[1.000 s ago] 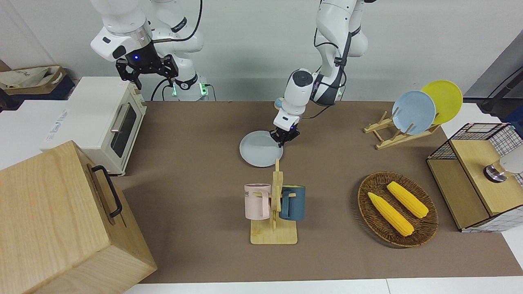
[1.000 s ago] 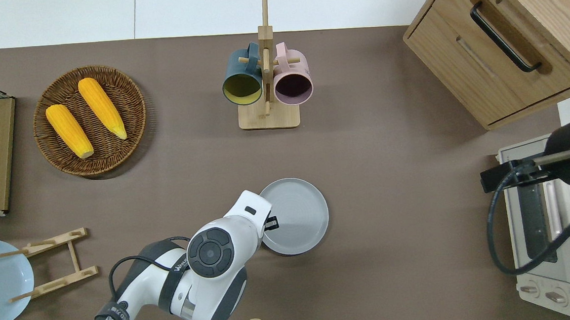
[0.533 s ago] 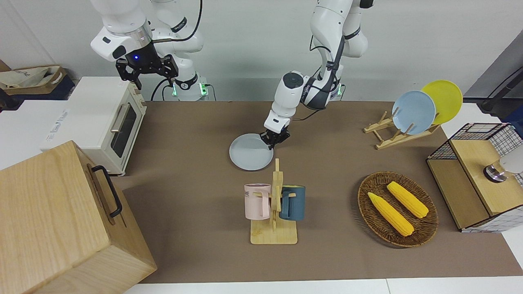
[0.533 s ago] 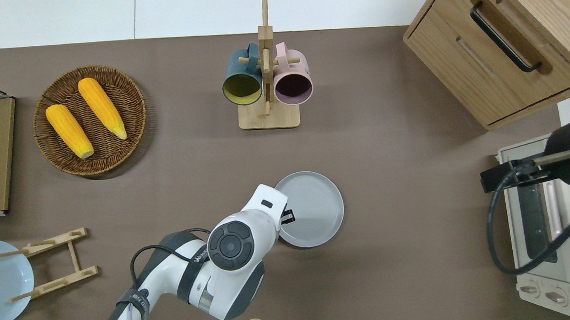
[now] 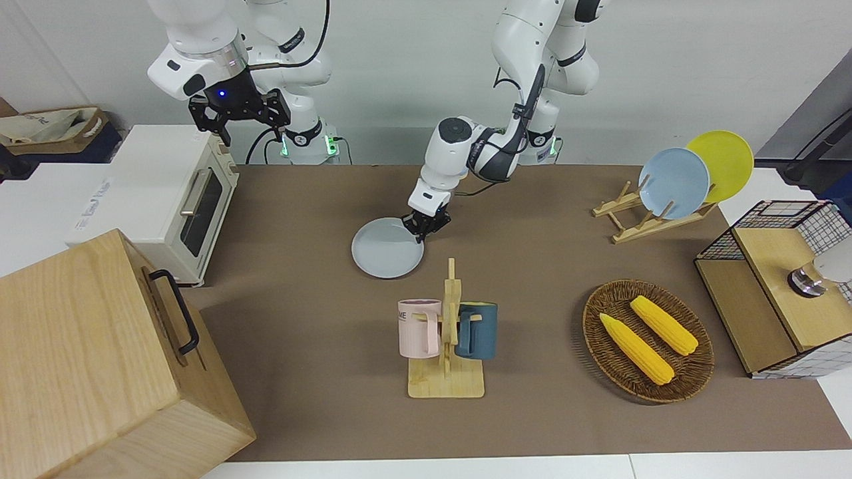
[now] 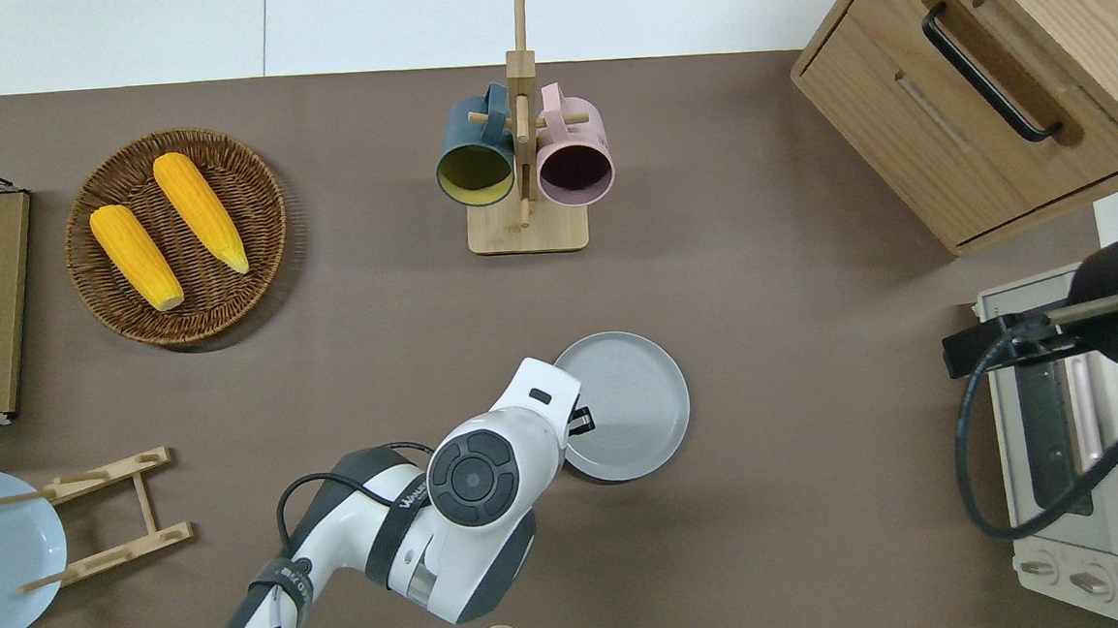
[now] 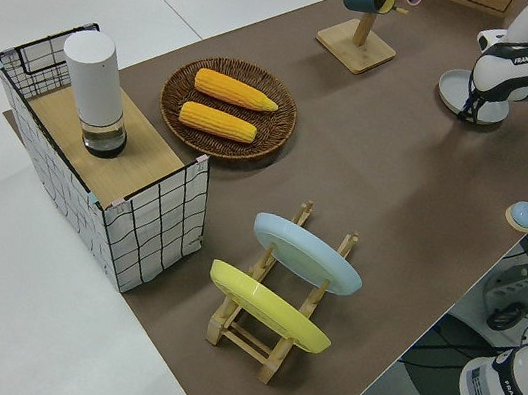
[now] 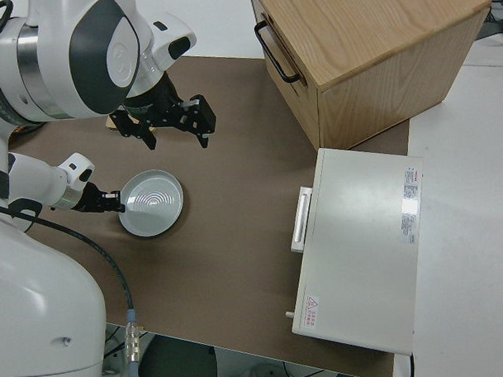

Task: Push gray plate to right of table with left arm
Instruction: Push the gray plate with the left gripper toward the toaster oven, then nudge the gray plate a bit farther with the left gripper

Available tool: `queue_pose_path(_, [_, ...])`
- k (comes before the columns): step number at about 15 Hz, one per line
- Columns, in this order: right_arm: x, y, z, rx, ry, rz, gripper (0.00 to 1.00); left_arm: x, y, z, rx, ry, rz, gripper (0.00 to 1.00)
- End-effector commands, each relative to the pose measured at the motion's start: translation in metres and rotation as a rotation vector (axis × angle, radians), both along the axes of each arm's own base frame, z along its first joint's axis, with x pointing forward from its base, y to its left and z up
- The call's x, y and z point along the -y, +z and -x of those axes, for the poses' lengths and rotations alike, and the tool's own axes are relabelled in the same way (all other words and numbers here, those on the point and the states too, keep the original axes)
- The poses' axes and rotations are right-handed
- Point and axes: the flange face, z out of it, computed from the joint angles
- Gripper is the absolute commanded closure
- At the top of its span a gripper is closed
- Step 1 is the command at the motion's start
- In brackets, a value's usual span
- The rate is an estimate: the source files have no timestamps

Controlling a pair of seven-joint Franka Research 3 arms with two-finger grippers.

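A: Gray plate [image 6: 632, 402]?
B: Mid-table [image 6: 766, 360], touching left gripper [image 6: 580, 421] – plate lies toward the right arm's end from it.
A: Fingers?
B: Left – can't tell. Right arm parked.

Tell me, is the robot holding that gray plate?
Cannot tell; the left claw is at the gray plate's rim on the table.

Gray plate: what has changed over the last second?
The gray plate has slid along the table toward the right arm's end, pushed by the left tool at its rim. The left arm followed it. The right arm stayed parked, and the mug rack, corn basket and toaster oven did not move.
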Motion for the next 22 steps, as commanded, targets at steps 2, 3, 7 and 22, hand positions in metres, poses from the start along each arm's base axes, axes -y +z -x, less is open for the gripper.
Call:
queue_pose_path(2, [0.002, 0.004, 0.003, -0.004, -0.017, -0.001, 0.017, 0.038, -0.003, 0.008, -0.002, 0.014, 0.017, 1.0])
queue_pose_path(3, [0.001, 0.004, 0.003, -0.004, -0.014, -0.002, 0.017, 0.043, -0.002, 0.01, -0.002, 0.009, 0.021, 1.0])
queue_pose_path(7, [0.001, 0.004, 0.003, -0.004, -0.014, -0.002, 0.017, 0.059, -0.005, 0.015, -0.005, 0.01, 0.027, 1.0])
queue_pose_path(22, [0.002, 0.004, 0.003, -0.004, -0.015, -0.002, 0.017, 0.095, -0.014, 0.025, -0.012, 0.0, 0.042, 0.64])
